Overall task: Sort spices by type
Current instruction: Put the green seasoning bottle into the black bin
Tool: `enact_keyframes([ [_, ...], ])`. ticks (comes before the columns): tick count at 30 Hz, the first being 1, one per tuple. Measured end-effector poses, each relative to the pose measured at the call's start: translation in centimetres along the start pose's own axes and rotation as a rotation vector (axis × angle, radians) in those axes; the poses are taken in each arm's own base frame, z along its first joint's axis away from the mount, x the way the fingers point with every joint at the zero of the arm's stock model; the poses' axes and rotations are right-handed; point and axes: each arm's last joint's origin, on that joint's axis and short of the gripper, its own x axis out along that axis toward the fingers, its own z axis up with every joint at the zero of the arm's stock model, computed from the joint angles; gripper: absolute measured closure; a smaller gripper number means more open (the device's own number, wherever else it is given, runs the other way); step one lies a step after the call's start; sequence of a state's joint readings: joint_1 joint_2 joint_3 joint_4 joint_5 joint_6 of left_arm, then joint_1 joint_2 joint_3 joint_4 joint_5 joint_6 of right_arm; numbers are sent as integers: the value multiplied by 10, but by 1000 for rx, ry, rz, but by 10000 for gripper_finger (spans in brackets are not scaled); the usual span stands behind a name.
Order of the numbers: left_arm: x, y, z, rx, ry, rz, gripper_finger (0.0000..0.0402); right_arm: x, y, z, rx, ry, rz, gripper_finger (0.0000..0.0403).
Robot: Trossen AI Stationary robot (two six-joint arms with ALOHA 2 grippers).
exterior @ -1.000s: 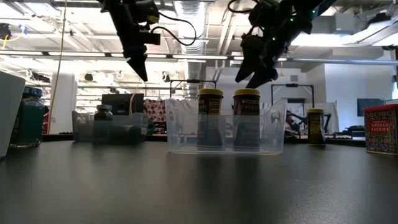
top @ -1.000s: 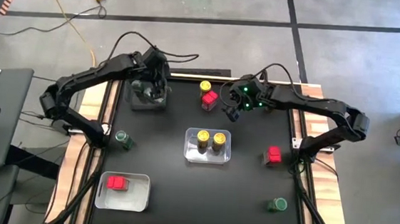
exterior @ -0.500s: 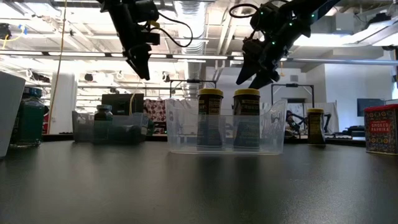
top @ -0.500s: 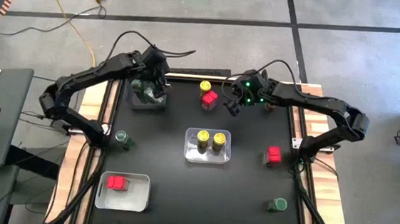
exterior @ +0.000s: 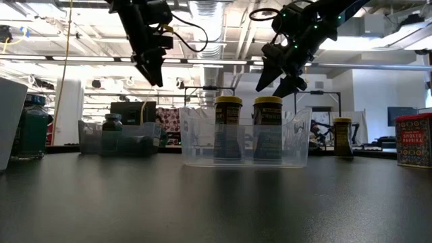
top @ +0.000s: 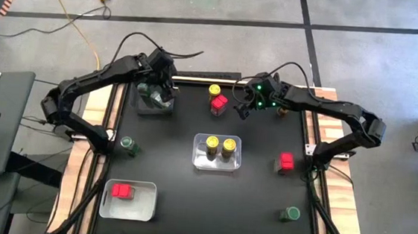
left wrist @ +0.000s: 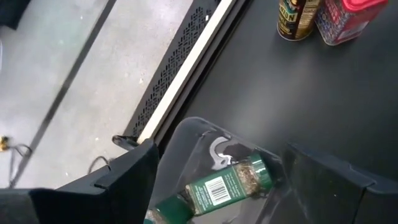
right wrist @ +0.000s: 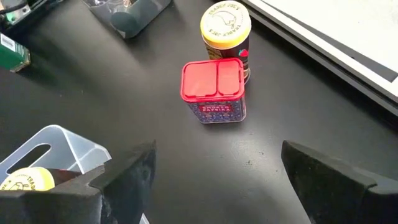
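My left gripper [top: 160, 92] hangs open above the bin [left wrist: 186, 134] at the table's far left. In that bin a green-lidded spice jar [left wrist: 231, 182] lies on its side. My right gripper [top: 241, 112] hangs open above the far middle of the table, clear of a red-topped jar [right wrist: 212, 90] and a yellow-lidded jar [right wrist: 226, 31] that stand side by side there. Two yellow-lidded jars [top: 220, 145] stand in the clear centre bin [top: 198, 159]. A red-topped jar [top: 121, 191] sits in the near-left bin [top: 142, 205].
Loose on the table stand a green-lidded jar [top: 128, 145] at the left, a red-topped jar [top: 286, 163] at the right and a green-lidded jar [top: 289, 213] near the right front. Bare black tabletop lies between the bins.
My left gripper has rolled about the line it points along while staying above the far-left bin. My right gripper has rolled a little too. Both stay open; no jar has moved.
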State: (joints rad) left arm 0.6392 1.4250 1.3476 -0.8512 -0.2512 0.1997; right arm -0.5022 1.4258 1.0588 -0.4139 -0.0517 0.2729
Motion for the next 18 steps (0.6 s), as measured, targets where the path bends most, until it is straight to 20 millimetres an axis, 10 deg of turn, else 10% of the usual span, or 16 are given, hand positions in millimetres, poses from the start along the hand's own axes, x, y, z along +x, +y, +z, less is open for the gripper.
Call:
enact_keyframes([
  [18,2,2,-11,-1219,17,197,79,0,-3,-6,-141,69,-18,33],
])
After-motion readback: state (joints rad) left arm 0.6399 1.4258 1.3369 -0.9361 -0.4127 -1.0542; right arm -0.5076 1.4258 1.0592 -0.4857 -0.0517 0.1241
